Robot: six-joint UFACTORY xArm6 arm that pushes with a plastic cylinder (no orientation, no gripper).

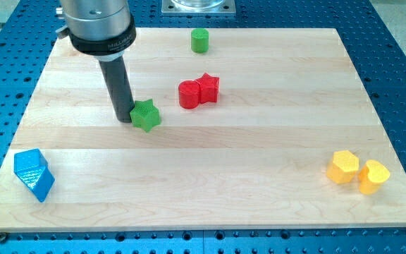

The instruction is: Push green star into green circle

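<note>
Camera view: my tip [125,118], a bare rod with no pincer and holding nothing, touches the left side of the green star [146,115], left of the board's centre. The star looks light, rigid and prone to spin. The green circle [200,41] sits near the top edge. The wooden board [259,162] looks smooth.

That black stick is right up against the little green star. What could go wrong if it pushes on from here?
1. My tip touches the green star block on its left, but the green circle block lies toward the view's top right; a straight shove would likely miss it.
2. The red circle block and red star block sit near that route and could get knocked.
</note>
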